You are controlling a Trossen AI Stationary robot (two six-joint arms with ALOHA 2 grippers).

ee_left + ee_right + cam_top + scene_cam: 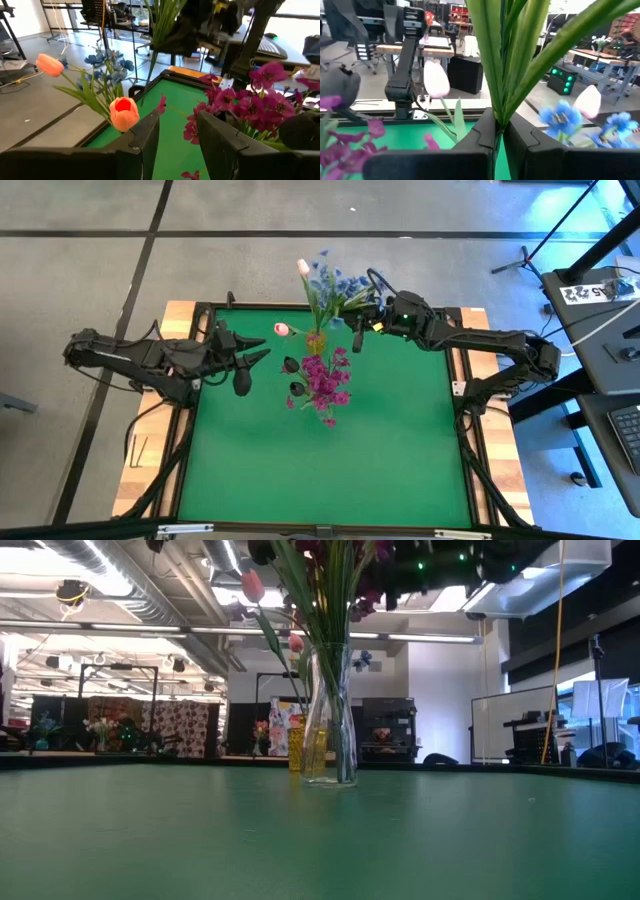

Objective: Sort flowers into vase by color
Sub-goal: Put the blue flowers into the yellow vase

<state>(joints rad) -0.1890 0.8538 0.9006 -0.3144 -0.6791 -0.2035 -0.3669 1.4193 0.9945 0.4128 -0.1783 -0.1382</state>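
Observation:
A clear glass vase (335,710) stands on the green table near its far edge (315,340), with a yellowish vase (298,745) just behind it. Green stems stick into the clear vase. Magenta clusters (325,380), dark buds (292,365), pale pink tulips (282,329) and blue blossoms (330,280) spread out above the vases. My right gripper (357,332) is right of the vase, shut on green stems. My left gripper (258,350) is open, left of the flowers and level with a pink tulip (124,112). My right gripper (501,135) pinches several green stems and leaves (500,107) between its two fingers. The stems rise upright out of the hold, and the fingers lie across them. Which blossoms belong to these stems does not show; the fingers hide their lower part.
The table's wooden frame (180,315) and raised black rim border the green mat. Open green surface (330,470) lies toward the near edge. Desks and equipment stand off the table on the right (610,300).

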